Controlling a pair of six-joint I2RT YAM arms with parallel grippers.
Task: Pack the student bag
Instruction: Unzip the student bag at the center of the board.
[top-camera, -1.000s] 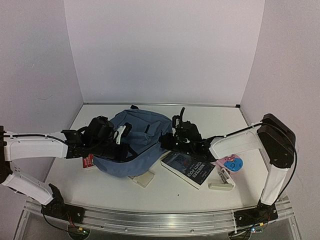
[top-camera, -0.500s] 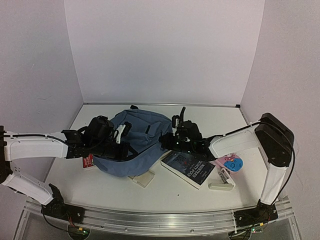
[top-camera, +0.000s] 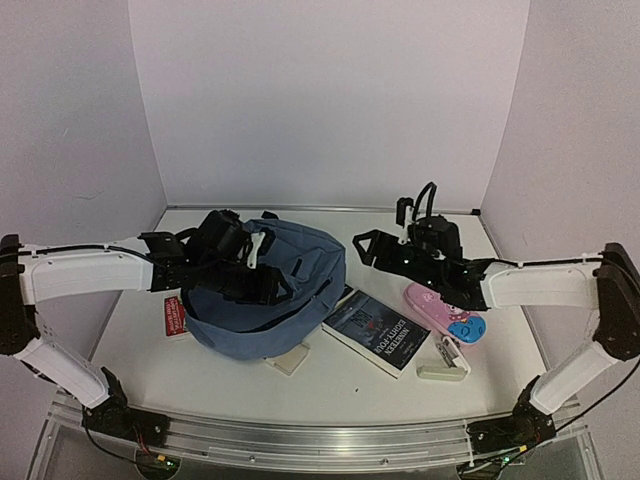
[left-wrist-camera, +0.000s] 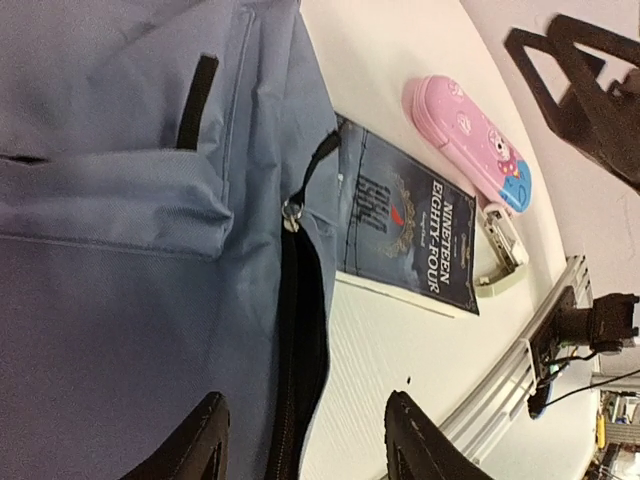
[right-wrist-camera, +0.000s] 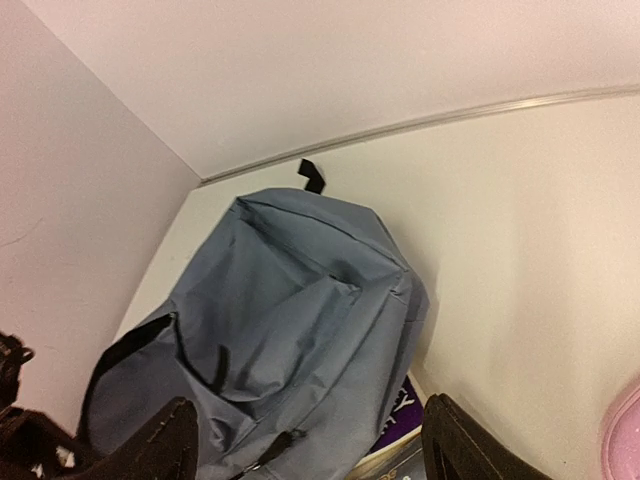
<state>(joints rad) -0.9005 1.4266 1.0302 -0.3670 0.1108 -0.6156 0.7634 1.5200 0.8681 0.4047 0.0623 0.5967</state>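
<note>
The student bag (top-camera: 300, 268) is a slate-blue backpack lying left of the table's middle, its black zip (left-wrist-camera: 290, 330) running along the near edge. My left gripper (top-camera: 262, 288) hovers over the bag's near side. It is open (left-wrist-camera: 310, 445), with the zip and bare table showing between the fingers. My right gripper (top-camera: 362, 250) hangs in the air to the right of the bag, apart from it. It is open (right-wrist-camera: 310, 450) and empty, looking down on the bag (right-wrist-camera: 290, 320).
A dark paperback (top-camera: 378, 332) lies right of the bag, one corner tucked under it. A pink pencil case (top-camera: 432, 306) and a cream stapler (top-camera: 442, 365) lie further right. A red item (top-camera: 175, 315) pokes out at the bag's left, and a cream block (top-camera: 290, 357) at its near edge.
Both grippers have opened and let go of the bag. The right arm has pulled back to the right and risen. The left gripper has lifted slightly, and the bag has settled wider.
</note>
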